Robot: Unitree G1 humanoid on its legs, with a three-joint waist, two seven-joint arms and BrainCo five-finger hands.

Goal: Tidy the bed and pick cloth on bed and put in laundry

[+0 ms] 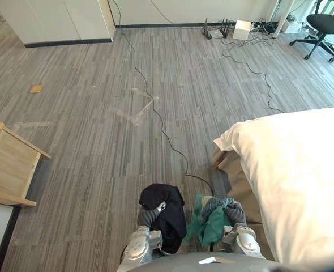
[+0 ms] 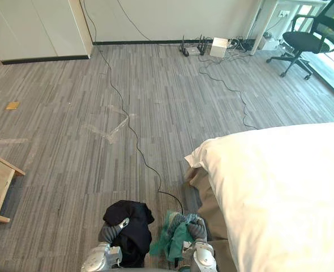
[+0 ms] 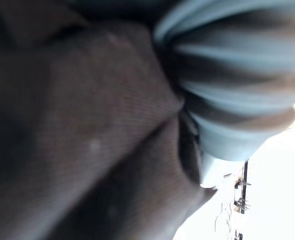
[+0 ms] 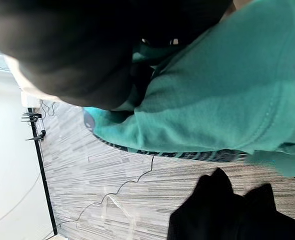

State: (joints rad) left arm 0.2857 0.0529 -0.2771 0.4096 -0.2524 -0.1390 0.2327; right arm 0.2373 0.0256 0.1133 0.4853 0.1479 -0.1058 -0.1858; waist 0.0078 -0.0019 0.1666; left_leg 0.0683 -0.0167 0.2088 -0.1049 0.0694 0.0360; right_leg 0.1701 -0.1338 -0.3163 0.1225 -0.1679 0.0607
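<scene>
While the left hand (image 1: 155,212) carries black cloth (image 1: 170,224) and the right hand (image 1: 235,215) green cloth (image 1: 209,221) clear of the bed (image 1: 303,181), laundry drop-off remains; the fingers' grip cannot be told.

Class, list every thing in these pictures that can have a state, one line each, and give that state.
black cloth, off the floor, draped over the left robot hand
green cloth, off the floor, bunched over the right robot hand
white duvet, spread out flat
office chair, upright, nobody in it
</scene>
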